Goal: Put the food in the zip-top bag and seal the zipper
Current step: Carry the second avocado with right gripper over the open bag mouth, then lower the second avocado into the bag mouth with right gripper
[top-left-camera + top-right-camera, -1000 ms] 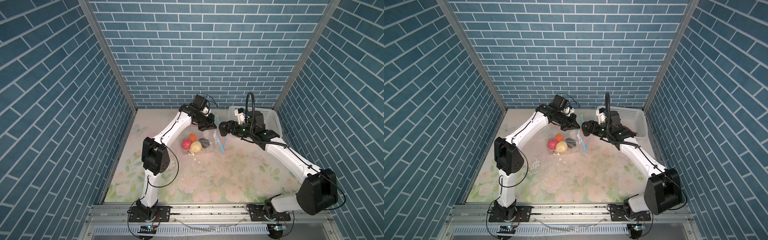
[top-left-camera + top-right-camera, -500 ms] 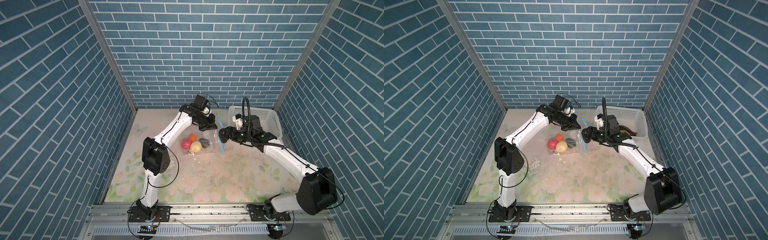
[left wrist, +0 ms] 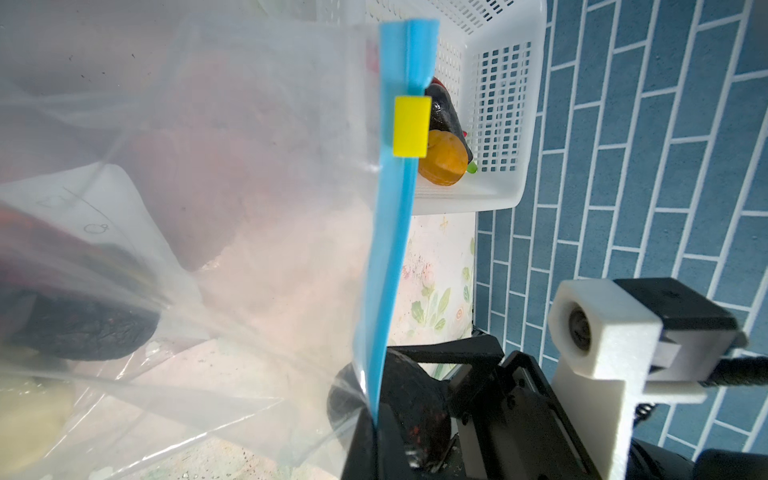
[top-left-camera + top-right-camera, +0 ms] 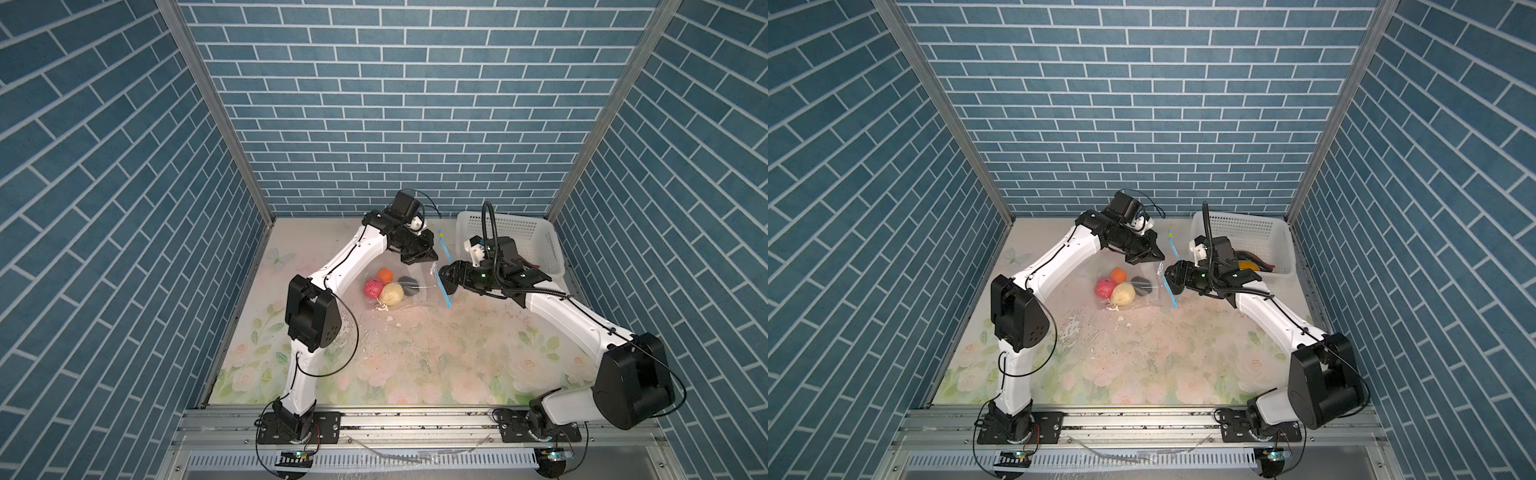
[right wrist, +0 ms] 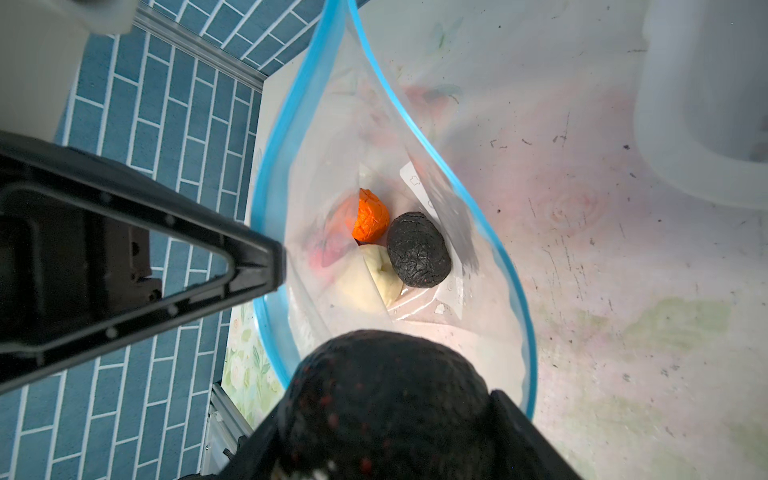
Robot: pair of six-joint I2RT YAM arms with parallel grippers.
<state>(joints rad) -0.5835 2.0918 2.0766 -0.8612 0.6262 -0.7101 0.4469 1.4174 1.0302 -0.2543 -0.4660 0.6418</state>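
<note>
Partway done: the left gripper (image 4: 420, 261), jaws closed, pinches the zip-top bag (image 4: 419, 286) open; beyond the right gripper (image 4: 444, 277), clasping a black lump (image 5: 386, 399) at its mouth, lie four food pieces (image 5: 417, 249); the basket (image 4: 1258, 232) holds more, and the zipper (image 5: 266, 166) is unsealed.

Robot lab cell: brick-print panels (image 4: 395, 104), aluminium posts (image 4: 220, 112), base rail (image 4: 415, 420); floral counter (image 4: 415, 357) lay below left end effector (image 4: 428, 261).
</note>
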